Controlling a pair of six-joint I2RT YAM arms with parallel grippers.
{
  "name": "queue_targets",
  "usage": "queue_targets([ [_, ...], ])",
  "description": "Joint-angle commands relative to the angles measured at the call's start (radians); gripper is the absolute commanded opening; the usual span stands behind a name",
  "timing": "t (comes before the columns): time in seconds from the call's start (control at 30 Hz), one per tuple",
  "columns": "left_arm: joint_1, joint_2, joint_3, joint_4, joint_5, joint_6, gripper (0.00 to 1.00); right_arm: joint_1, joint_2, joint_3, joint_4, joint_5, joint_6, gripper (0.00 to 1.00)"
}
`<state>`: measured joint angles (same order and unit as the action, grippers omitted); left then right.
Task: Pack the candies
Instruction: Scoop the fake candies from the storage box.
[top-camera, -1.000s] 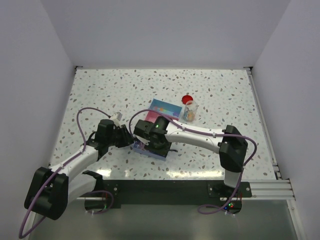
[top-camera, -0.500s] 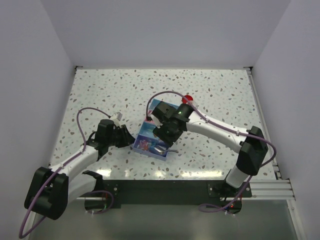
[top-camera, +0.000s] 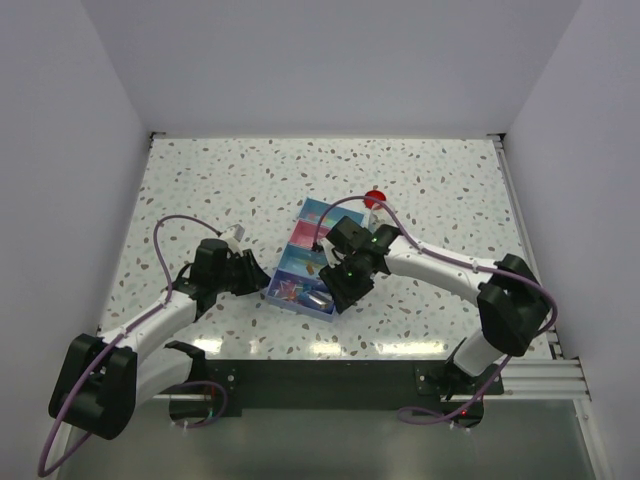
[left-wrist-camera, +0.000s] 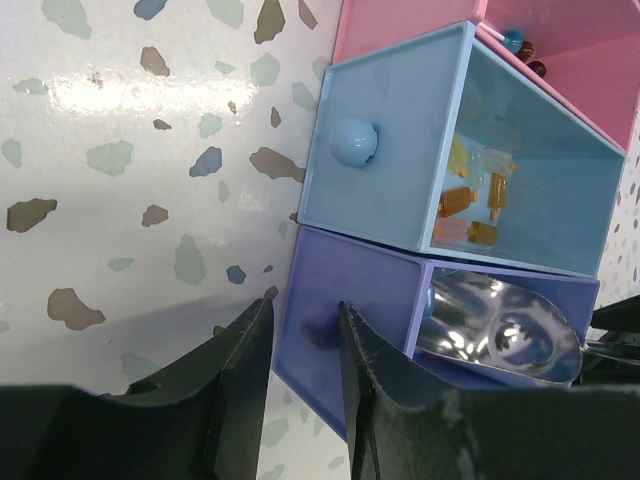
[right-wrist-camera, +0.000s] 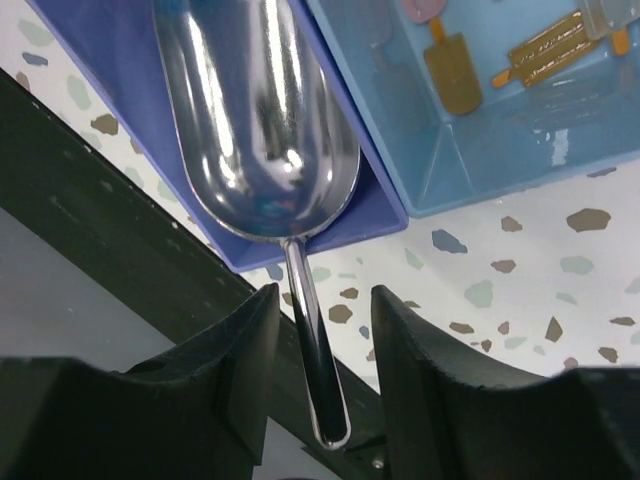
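Note:
A tray (top-camera: 300, 240) has pink, light blue and purple compartments. Small orange, yellow and pink candies (left-wrist-camera: 468, 200) lie in the light blue compartment, which also shows in the right wrist view (right-wrist-camera: 545, 45). A metal scoop (right-wrist-camera: 255, 110) lies in the purple compartment (left-wrist-camera: 360, 290), and its handle sticks out over the rim. My right gripper (right-wrist-camera: 322, 295) is open, with its jaws on both sides of the handle and a gap at each side. My left gripper (left-wrist-camera: 305, 305) is partly open around the purple compartment's round knob (left-wrist-camera: 318, 325).
A round red lid (top-camera: 376, 196) lies behind the right arm, which hides what stands beside it. The table's near edge and the black base rail (right-wrist-camera: 120, 210) run just below the scoop handle. The light blue compartment has its own knob (left-wrist-camera: 352, 141).
The right arm has swung its elbow out to the right and its wrist has shifted to the tray's right edge, uncovering the compartments. The scoop now rests in the purple compartment. The left arm has not moved.

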<state>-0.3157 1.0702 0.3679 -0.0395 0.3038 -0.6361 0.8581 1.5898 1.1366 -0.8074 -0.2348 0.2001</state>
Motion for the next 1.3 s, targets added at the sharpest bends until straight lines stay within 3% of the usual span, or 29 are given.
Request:
queue_targets([
  [0.0,-0.008,-0.009,0.002,0.012,0.032,-0.004,0.38,-0.01,-0.045,-0.018,0.1,-0.05,0.041,0.44],
  [0.13,-0.008,-0.01,0.003,0.012,0.034,-0.002,0.38,-0.008,-0.062,-0.021,0.123,-0.051,0.047,0.29],
  [0.3,-0.008,-0.01,0.003,0.012,0.035,-0.002,0.38,-0.008,-0.071,0.047,0.053,-0.003,0.007,0.0],
  [0.7,-0.008,0.0,0.014,0.021,0.044,0.001,0.37,0.136,0.122,0.371,-0.402,0.232,-0.177,0.0],
  [1.0,-0.008,0.013,0.026,0.016,0.044,0.013,0.36,0.199,0.236,0.584,-0.637,0.431,-0.264,0.0],
  [1.27,-0.008,0.039,0.052,0.01,0.054,0.027,0.36,0.228,0.291,0.643,-0.713,0.433,-0.321,0.0],
])
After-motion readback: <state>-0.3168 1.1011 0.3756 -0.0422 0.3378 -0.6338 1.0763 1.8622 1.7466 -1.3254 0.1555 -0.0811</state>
